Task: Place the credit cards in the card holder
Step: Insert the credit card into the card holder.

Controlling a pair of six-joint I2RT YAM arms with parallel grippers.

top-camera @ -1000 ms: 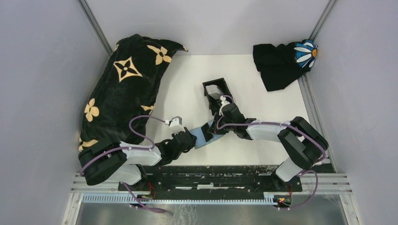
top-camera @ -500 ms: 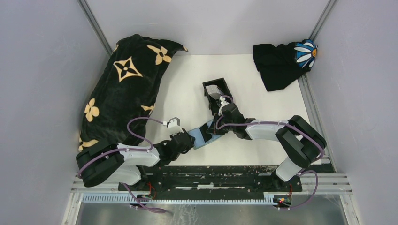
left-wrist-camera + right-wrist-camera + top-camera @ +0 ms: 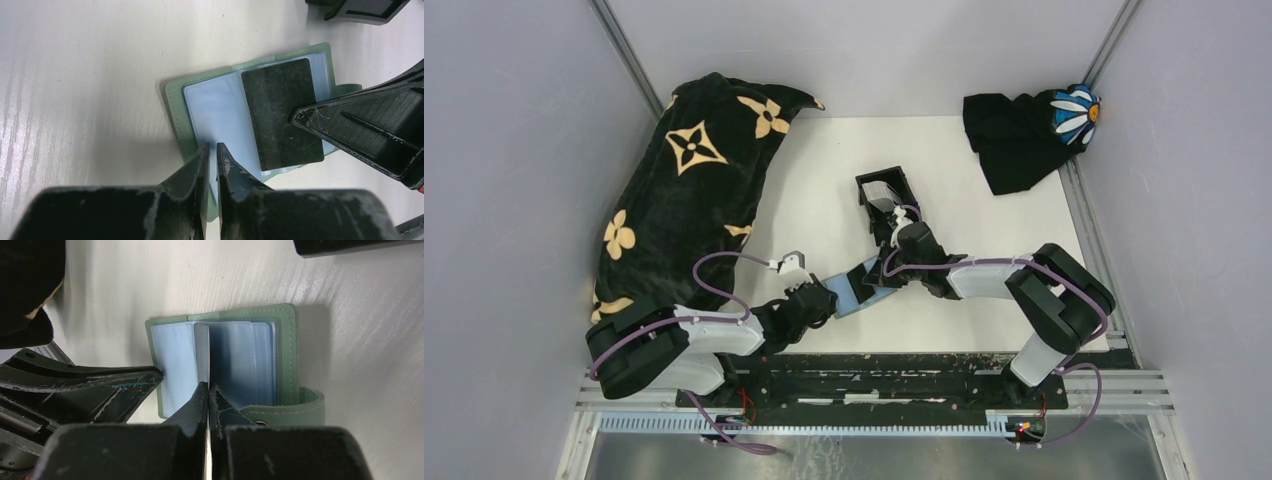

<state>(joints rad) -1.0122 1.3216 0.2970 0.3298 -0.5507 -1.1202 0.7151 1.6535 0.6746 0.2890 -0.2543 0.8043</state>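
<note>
Green-edged with pale blue sleeves, the card holder (image 3: 174,107) lies open on the white table (image 3: 824,170) near the arm bases. Its long axis runs near-left to far-right. The left gripper (image 3: 212,152) pinches its near sleeve. The right gripper (image 3: 207,390) pinches one dark card (image 3: 280,115) standing at its fold. Beyond sits one black box (image 3: 902,182) holding pale cards (image 3: 882,193). A flowered blanket (image 3: 684,190) lies far left and a daisy cloth (image 3: 1014,140) far right, both against grey walls.

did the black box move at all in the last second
No. The black box keeps the same spot and tilt in the top view, judged against the daisy cloth in the far right corner.
</note>
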